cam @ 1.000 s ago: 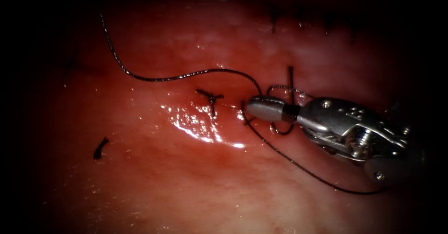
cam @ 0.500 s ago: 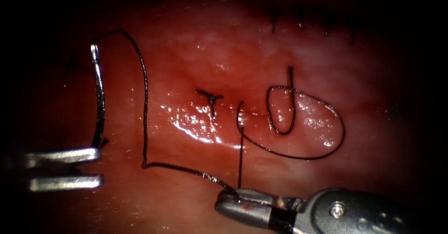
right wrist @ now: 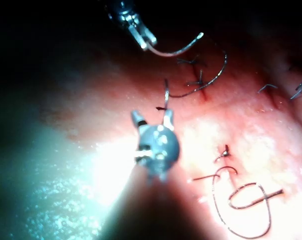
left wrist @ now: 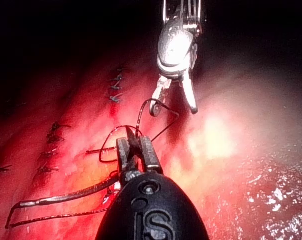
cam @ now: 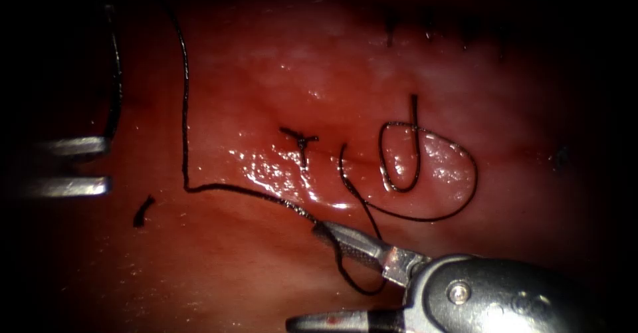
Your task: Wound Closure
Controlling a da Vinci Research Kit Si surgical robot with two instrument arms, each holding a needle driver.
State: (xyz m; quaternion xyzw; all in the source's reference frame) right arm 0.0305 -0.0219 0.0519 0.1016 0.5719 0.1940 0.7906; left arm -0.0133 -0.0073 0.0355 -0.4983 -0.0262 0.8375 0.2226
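Three cameras, one wound.
Endoscope looks down from above and in front onto the tissue (cam: pixel 279 74); each wrist camera peers along its shaft, very close, sharing the thread (cam: pixel 425 217) loop.

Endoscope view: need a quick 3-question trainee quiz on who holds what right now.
1. True or false: the right tool has its jaws shut on the thread.
2. What holds the needle? A. the left tool B. the right tool C. nothing, it lies flat on the wound
3. Fill in: the needle is ___ the tissue (in / out of).

Key
1. False: its jaws are open and the thread only drapes round one of them.
2. A, gripped near one end, at the far left.
3. out of
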